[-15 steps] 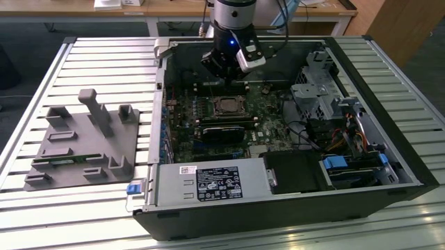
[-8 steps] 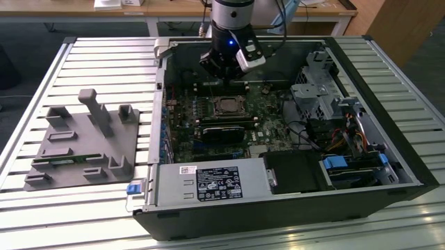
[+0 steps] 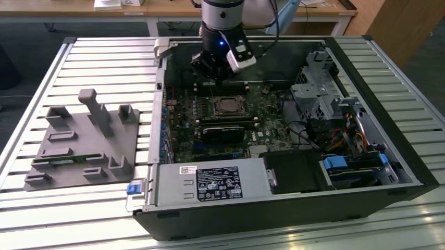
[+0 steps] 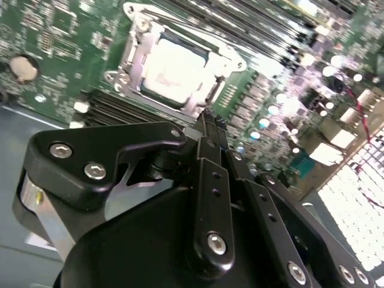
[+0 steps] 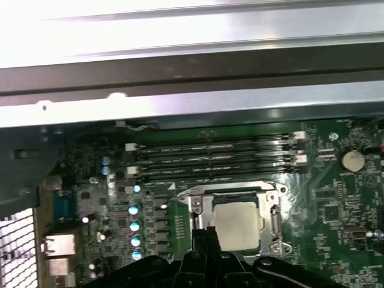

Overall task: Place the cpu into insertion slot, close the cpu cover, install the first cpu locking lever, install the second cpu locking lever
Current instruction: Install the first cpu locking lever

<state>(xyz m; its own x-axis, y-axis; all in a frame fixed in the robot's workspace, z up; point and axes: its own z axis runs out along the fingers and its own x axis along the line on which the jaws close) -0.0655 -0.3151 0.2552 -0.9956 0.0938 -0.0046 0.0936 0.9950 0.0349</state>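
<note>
Pinched narrow with nothing visible between its fingers, the hand [image 4: 209,120] hangs low inside the computer case [image 3: 389,156], its tips just beside one edge of the insertion slot [image 3: 213,107]. The cpu [image 5: 235,222] lies flat in that slot, and the cpu cover [image 4: 137,57] appears to frame it. Whether either locking lever is latched cannot be made out.

The main risk seems to be a slip. Fingertips this close to the socket edge could skid off thin metal onto the green board and scrape the small parts there. A push on a cover that is not fully seated could also bear unevenly on the chip.

Space around the hand is tight. The memory slots [image 5: 216,159] run along the socket's far side, just before the case wall [image 5: 180,102]. A black card [image 3: 222,130] lies on its near side, and a coin cell [image 5: 352,159] sits close by. The drive cage [image 3: 316,88] and loose cables [image 3: 347,135] crowd the exterior view's right. A grey parts fixture [image 3: 83,140] stands on the counter [image 3: 104,57], well apart at the exterior view's left.
</note>
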